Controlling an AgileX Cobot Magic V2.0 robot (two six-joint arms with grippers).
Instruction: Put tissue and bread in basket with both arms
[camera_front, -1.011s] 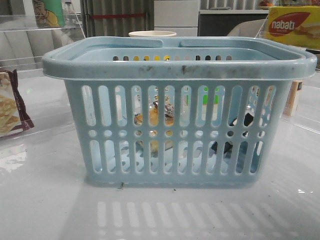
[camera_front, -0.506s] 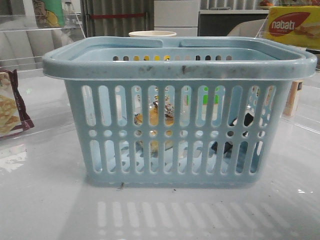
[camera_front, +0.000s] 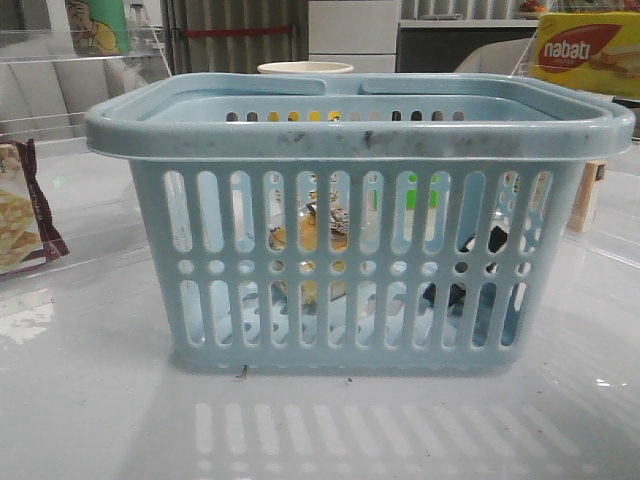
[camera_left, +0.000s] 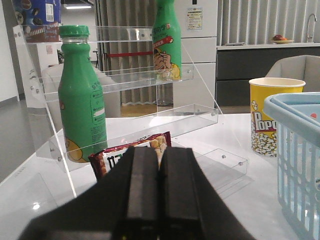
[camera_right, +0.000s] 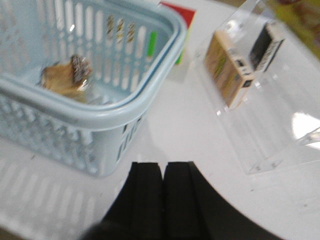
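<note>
From the front, the basket (camera_front: 358, 225) stands in the middle of the white table (camera_front: 90, 400), its slotted side facing the camera. Through the slots the bread (camera_front: 308, 235) shows as a yellow-orange lump lying inside, left of centre, and the tissue (camera_front: 470, 275) shows as a dark and blue shape inside toward the right. A cracker bag (camera_front: 22, 210) lies on the table at the left edge, well apart from the basket, and a yellow wafer box (camera_front: 588, 52) sits behind at the upper right. Neither arm appears here

In the left wrist view, the left gripper (camera_left: 159, 172) has its two black fingers pressed together with nothing between them. Beyond it stand a green bottle (camera_left: 81, 97) on a clear shelf (camera_left: 150, 127), the cracker bag, a popcorn cup (camera_left: 274, 117) and one corner of the basket

In the right wrist view, the right gripper (camera_right: 162, 185) is likewise closed on nothing, held over the table just outside the basket. The bread lies on the basket floor; the tissue is not visible here. A tan box (camera_right: 227, 67) stands in a clear holder nearby
</note>
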